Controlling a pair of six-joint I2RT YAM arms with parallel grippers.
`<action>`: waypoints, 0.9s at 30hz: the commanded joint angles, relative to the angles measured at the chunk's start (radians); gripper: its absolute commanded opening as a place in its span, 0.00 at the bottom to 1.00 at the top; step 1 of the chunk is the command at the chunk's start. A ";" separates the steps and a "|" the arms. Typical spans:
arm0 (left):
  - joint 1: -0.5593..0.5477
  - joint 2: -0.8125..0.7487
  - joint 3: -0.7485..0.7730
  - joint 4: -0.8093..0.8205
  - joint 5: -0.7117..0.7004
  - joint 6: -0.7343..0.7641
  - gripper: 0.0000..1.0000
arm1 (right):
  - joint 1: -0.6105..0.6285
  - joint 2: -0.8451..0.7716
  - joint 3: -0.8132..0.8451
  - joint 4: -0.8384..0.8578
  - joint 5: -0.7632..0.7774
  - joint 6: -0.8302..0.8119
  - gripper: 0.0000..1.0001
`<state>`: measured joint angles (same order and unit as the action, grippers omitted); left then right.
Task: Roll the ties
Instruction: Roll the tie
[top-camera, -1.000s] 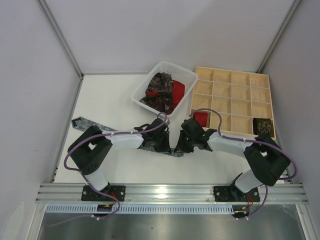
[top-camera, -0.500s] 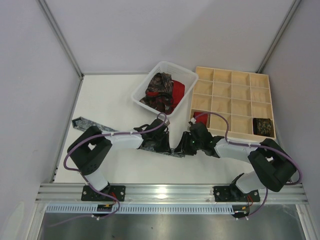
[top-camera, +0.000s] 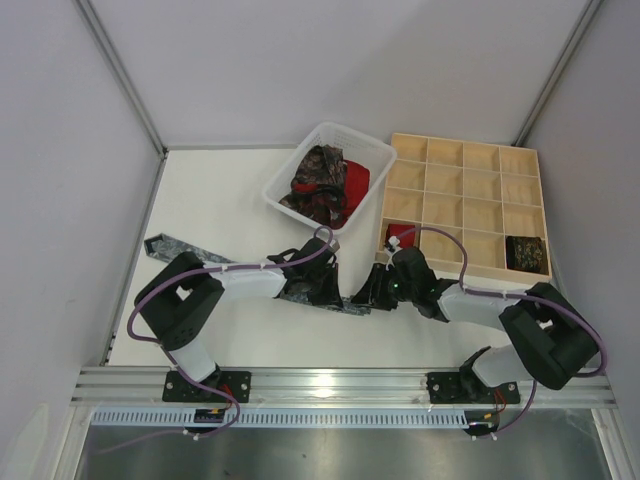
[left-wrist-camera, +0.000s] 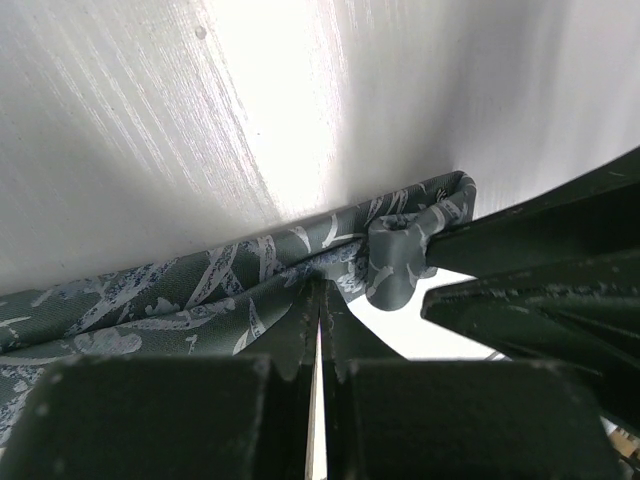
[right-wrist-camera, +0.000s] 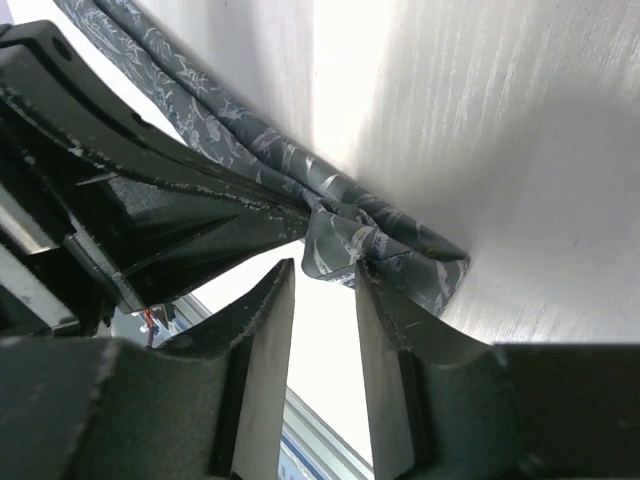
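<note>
A grey patterned tie (top-camera: 178, 246) lies across the table from the far left to between my grippers. My left gripper (top-camera: 327, 288) is shut, and the tie's fabric (left-wrist-camera: 200, 290) gathers into its tips (left-wrist-camera: 320, 285). My right gripper (top-camera: 375, 292) is open, low at the tie's folded end (right-wrist-camera: 415, 262), which lies against its fingertips (right-wrist-camera: 325, 268). The two grippers nearly touch. Dark paisley and red ties (top-camera: 325, 185) lie heaped in the basket. A red roll (top-camera: 401, 236) and a dark roll (top-camera: 525, 251) sit in tray cells.
The white plastic basket (top-camera: 283, 177) stands at the back centre. The wooden grid tray (top-camera: 465, 170) lies at the back right, next to my right arm. Grey walls close both sides, and a metal rail runs along the near edge.
My right gripper has turned a little in place at the tie's end beside the left gripper. The left arm and the tie have stayed put.
</note>
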<state>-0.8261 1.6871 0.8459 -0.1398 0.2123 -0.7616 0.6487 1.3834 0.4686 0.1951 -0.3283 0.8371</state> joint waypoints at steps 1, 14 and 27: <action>0.005 -0.023 -0.008 -0.024 -0.002 -0.012 0.02 | -0.018 0.035 -0.015 0.113 -0.048 0.003 0.35; 0.005 -0.049 0.004 -0.063 -0.024 -0.002 0.02 | -0.021 0.138 0.002 0.135 -0.051 0.002 0.00; 0.005 -0.057 0.078 -0.050 0.030 -0.015 0.03 | -0.017 0.140 0.008 0.107 -0.038 0.000 0.00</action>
<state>-0.8261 1.6115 0.8734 -0.2203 0.2062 -0.7620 0.6300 1.5261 0.4625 0.3374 -0.3977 0.8562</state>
